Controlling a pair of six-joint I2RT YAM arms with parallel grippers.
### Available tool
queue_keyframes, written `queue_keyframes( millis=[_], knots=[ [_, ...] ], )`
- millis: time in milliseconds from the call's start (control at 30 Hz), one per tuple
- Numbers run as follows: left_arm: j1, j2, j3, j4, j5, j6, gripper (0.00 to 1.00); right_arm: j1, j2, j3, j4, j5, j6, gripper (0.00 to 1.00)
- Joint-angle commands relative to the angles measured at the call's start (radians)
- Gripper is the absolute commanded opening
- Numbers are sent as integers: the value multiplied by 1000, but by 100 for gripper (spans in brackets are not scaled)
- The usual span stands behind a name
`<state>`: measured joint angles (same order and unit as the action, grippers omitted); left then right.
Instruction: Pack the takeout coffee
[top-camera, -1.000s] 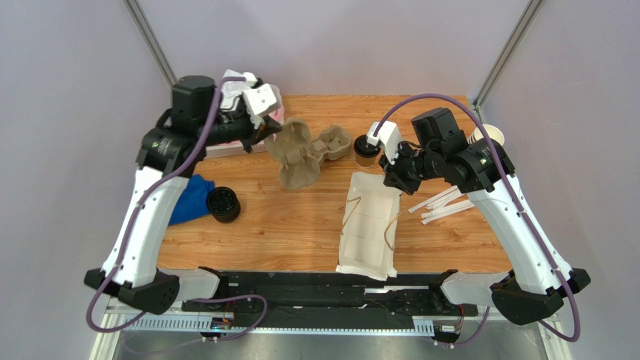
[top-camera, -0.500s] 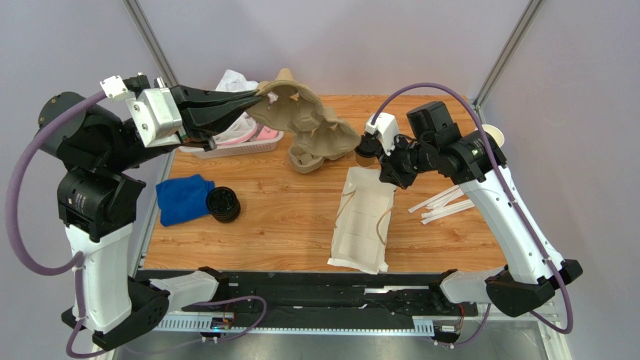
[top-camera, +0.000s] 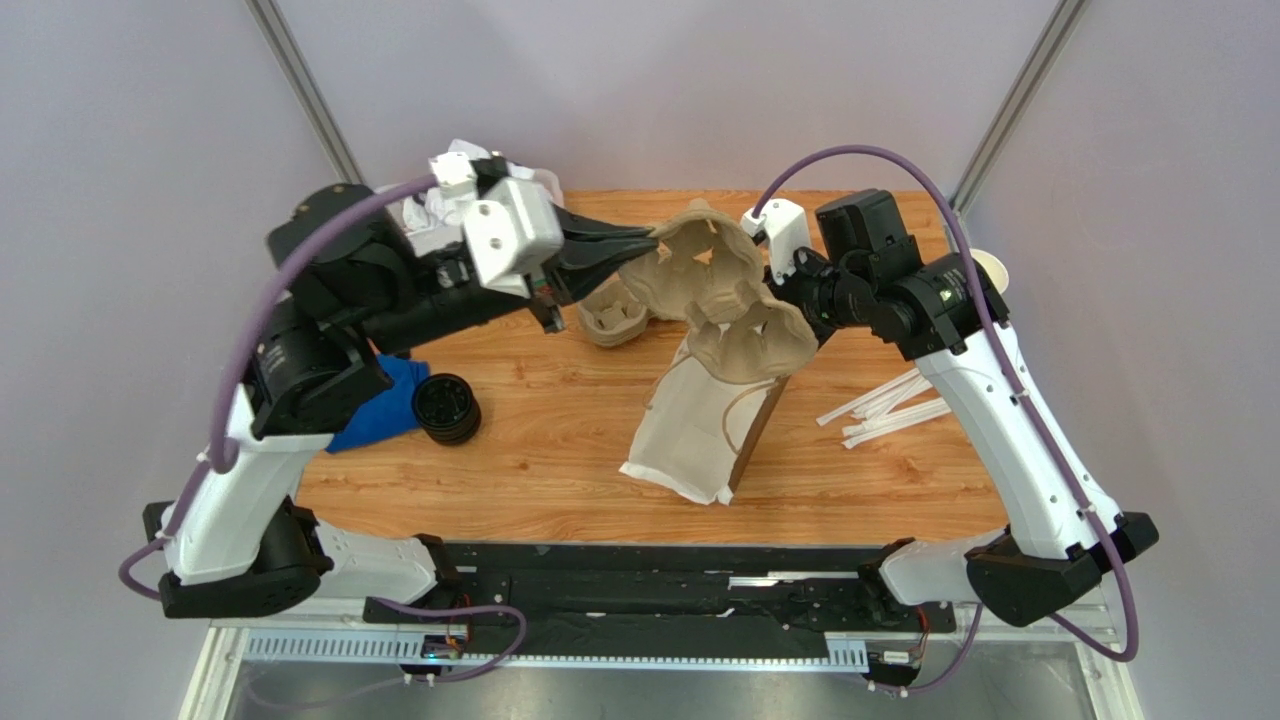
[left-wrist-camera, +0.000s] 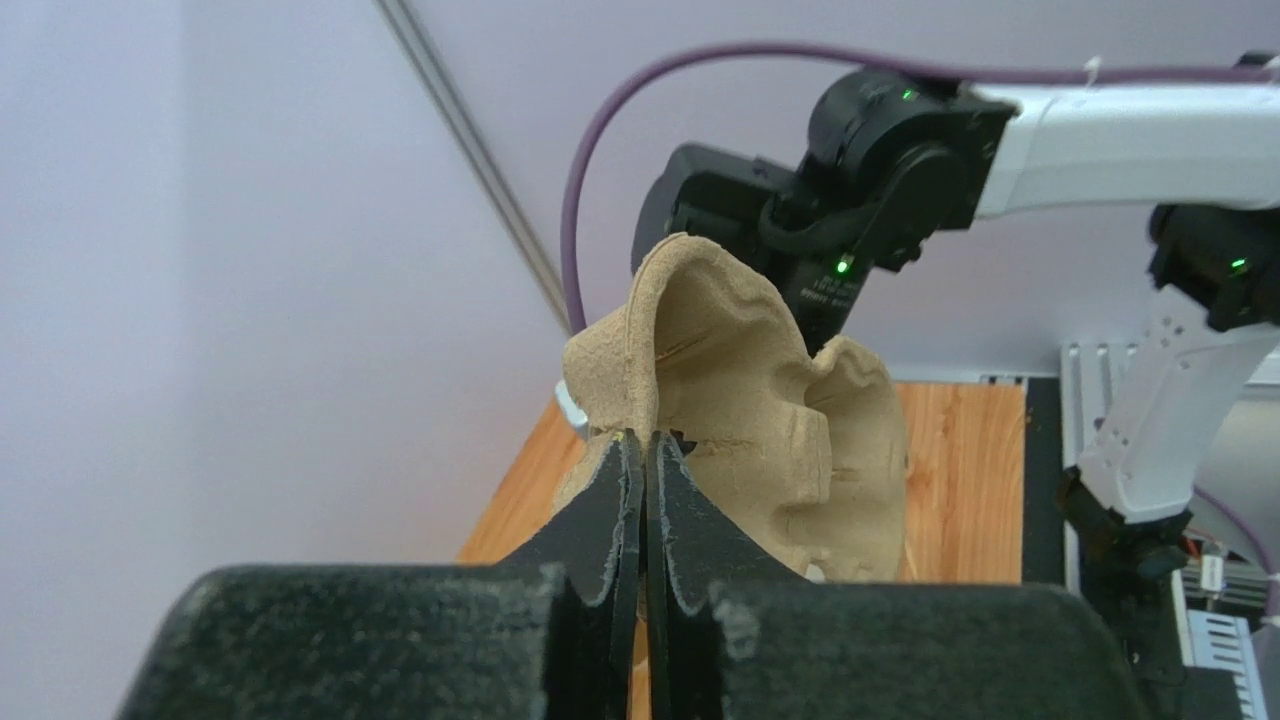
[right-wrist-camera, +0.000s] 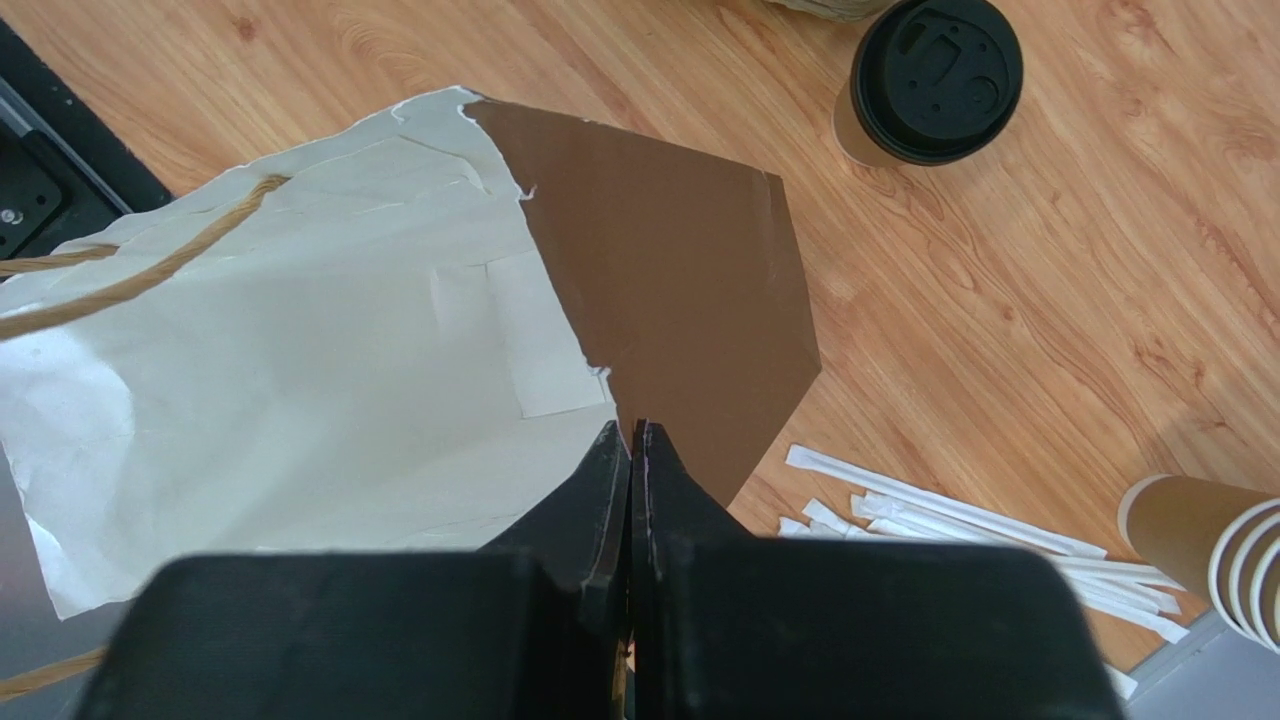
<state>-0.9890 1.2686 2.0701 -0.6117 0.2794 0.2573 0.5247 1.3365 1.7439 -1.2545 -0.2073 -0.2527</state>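
The takeout coffee (right-wrist-camera: 935, 75), a tan paper cup under a black lid, stands on the wood beyond the bag; in the top view it is hidden behind the carrier. My left gripper (left-wrist-camera: 646, 444) is shut on the rim of a brown pulp cup carrier (top-camera: 718, 288) and holds it in the air over the bag, near the right wrist. My right gripper (right-wrist-camera: 631, 435) is shut on the top edge of the paper bag (top-camera: 688, 435). That edge is lifted, so the bag's brown outside (right-wrist-camera: 661, 255) shows.
A second pulp carrier (top-camera: 613, 315) lies on the table behind the held one. Wrapped straws (top-camera: 887, 408) lie to the right of the bag. A stack of lidless cups (top-camera: 984, 270) stands at the right edge. Black lids (top-camera: 446, 408) and a blue cloth (top-camera: 368, 423) sit on the left.
The left arm swung the carrier from the back left to above the bag. The right gripper kept the bag's edge raised and turned the bag a little.
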Motion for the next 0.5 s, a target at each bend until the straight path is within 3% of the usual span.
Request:
queue_keyframes(
  millis=[0,200,467],
  knots=[
    [-65,-3,-40,-3,-276,91,0,-5,-13,25,66,43,47,0],
    [-76,-24,-137,12,-414,129,0,-5,-25,2,79,42,46,0],
    [-102,-70,-269,-34,-311,174,0,-5,-19,9,86,25,55,0]
  ],
)
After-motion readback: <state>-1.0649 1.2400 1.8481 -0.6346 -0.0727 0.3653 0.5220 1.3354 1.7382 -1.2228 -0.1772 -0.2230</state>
